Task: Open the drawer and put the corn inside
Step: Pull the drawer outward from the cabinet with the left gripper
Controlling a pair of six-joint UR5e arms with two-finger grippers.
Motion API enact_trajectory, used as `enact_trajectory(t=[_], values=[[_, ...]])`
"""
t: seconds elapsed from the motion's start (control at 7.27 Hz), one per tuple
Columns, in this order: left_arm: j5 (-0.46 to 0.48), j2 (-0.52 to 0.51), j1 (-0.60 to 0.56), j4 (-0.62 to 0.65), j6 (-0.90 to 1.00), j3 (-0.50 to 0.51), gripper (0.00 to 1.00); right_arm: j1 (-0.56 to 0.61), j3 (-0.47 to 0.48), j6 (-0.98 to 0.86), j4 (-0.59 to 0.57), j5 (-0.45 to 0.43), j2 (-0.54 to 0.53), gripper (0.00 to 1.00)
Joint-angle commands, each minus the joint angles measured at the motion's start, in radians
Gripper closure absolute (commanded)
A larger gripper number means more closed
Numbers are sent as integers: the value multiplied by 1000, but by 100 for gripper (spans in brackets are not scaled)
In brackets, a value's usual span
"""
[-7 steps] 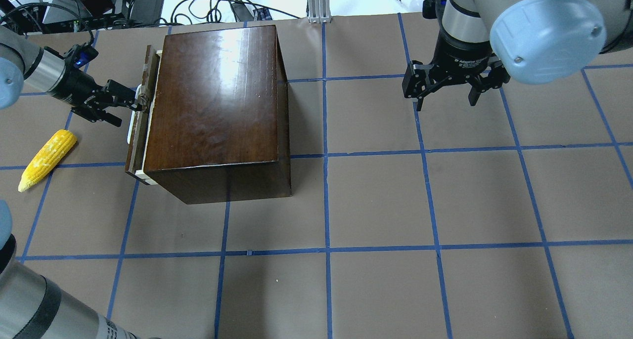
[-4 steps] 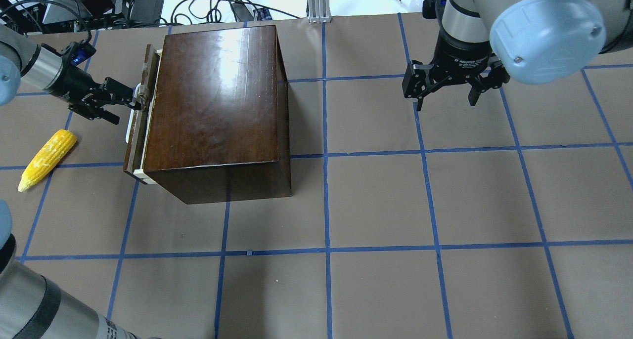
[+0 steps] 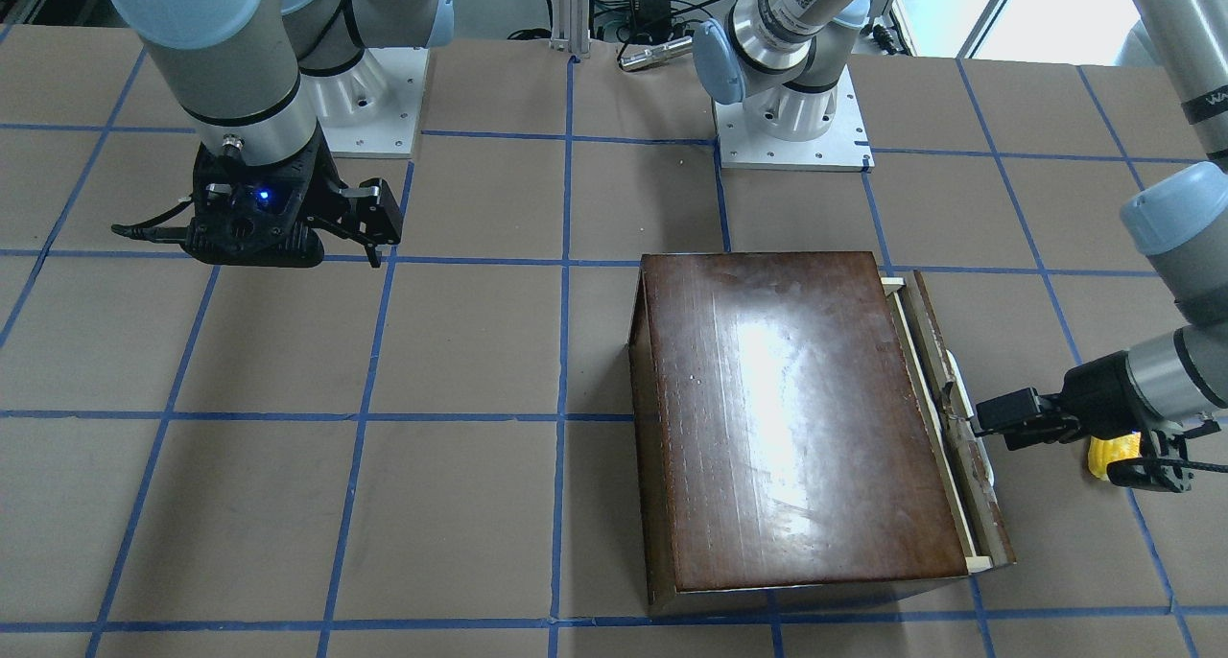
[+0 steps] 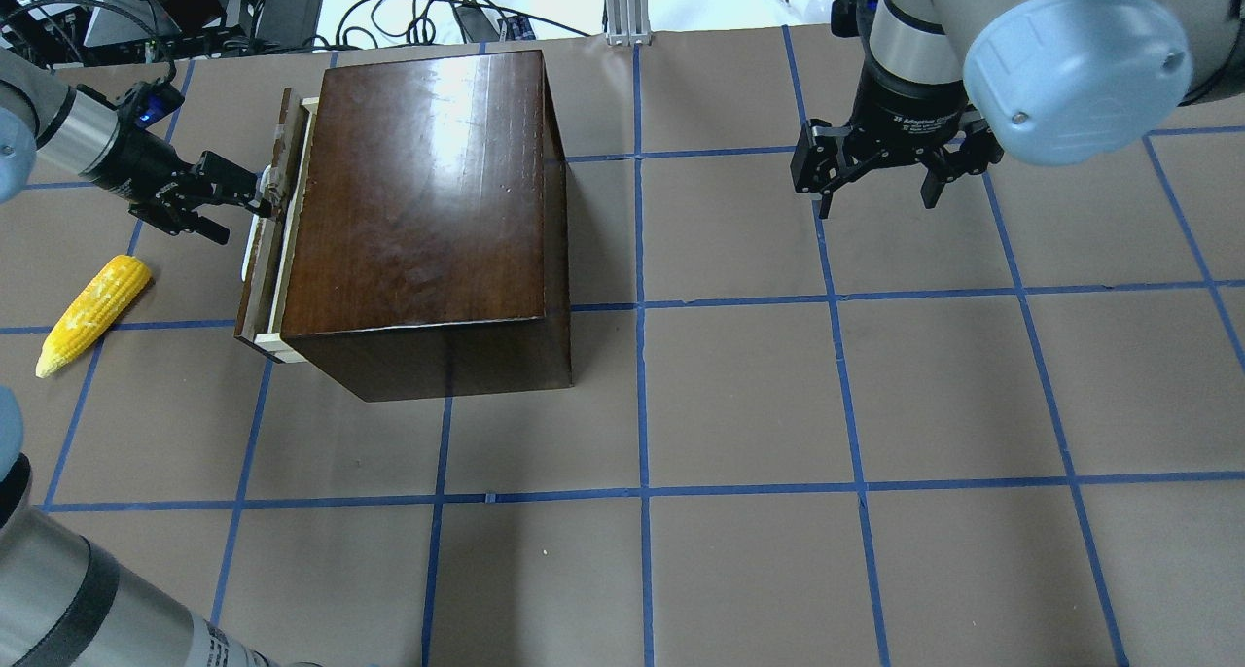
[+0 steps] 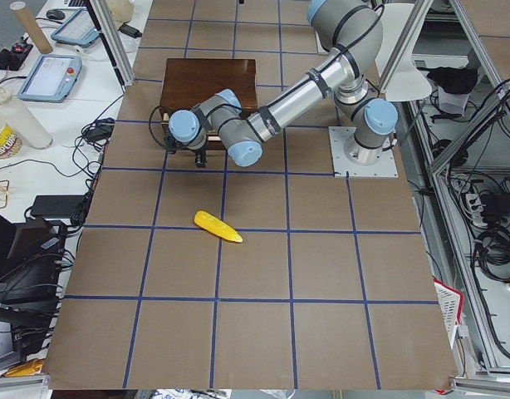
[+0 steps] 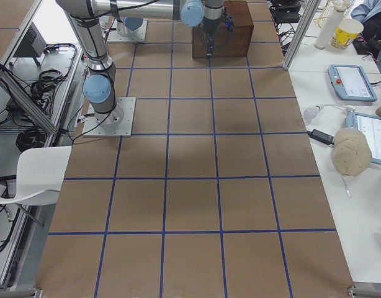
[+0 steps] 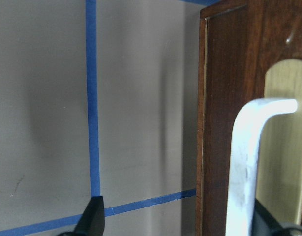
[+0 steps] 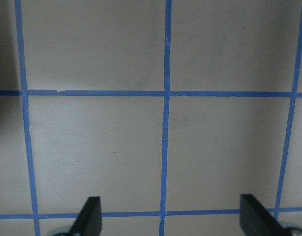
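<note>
The glossy dark-brown box [image 4: 418, 191] stands at the table's far left. Its drawer [image 4: 261, 259] is out by a narrow gap, showing a pale wood strip behind the worn front panel [image 3: 959, 418]. My left gripper [image 4: 245, 218] is open at the panel, with one finger hooked behind the white handle [image 7: 249, 162] and the other finger [image 7: 94, 216] out over the table. The yellow corn [image 4: 92, 315] lies on the table left of the drawer, apart from it; in the front view the corn [image 3: 1113, 452] is partly hidden by my left wrist. My right gripper [image 4: 875, 200] is open and empty, far right.
Brown table paper with blue tape grid [image 4: 642, 404]. Cables and equipment [image 4: 195, 6] lie beyond the far edge. A metal post [image 4: 627, 6] stands behind the box. My right gripper [image 8: 173, 219] hangs over bare table.
My left gripper has drawn back to the left and the drawer front has slid out a little with it. The corn and the right arm have not moved.
</note>
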Motion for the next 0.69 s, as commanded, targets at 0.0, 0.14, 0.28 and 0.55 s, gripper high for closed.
enact_trajectory(t=[0.0, 0.14, 0.28, 0.55], values=[[7, -4, 23, -1, 8, 3, 4, 0, 0, 0, 0, 0, 1, 0], [13, -4, 24, -1, 8, 7, 4, 0, 0, 0, -1, 0, 1, 0], [32, -4, 24, -3, 10, 15, 4, 0, 0, 0, 0, 0, 1, 0], [32, -4, 31, -9, 33, 17, 4, 0, 0, 0, 0, 0, 1, 0]])
